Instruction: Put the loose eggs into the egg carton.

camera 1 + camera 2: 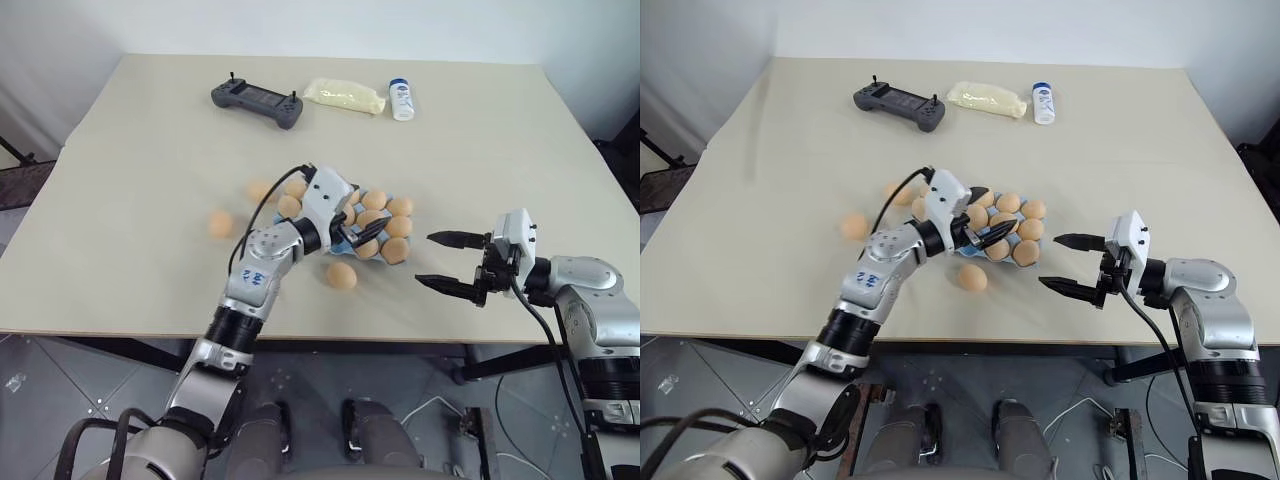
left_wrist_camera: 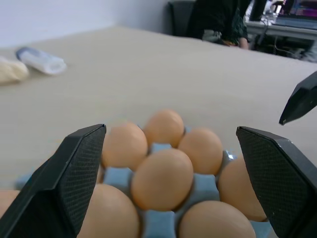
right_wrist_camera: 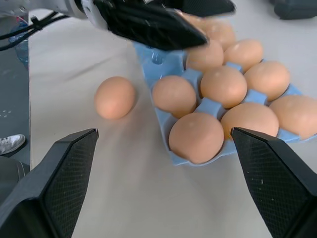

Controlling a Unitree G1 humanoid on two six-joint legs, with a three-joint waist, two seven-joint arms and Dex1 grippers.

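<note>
R gripper (image 1: 440, 262) open beside carton (image 3: 163, 62)

The left arm (image 1: 262, 272) is built of silver-grey rounded housings joined by black ribbed collars, and one housing carries small blue markings. A thin black cable loops from its forearm up to a white boxy wrist module. The left end effector (image 1: 992, 234) has two black, tapering, wedge-shaped fingers (image 2: 74, 173) whose inner faces show a fine cross-hatched texture. The right arm (image 1: 590, 310) has the same silver-grey shells and black joints, with a black cable running down along it from a white block at the wrist. The right end effector (image 1: 445, 262) bears two matching black pointed fingers (image 3: 59, 178) with the same textured pads.
</note>
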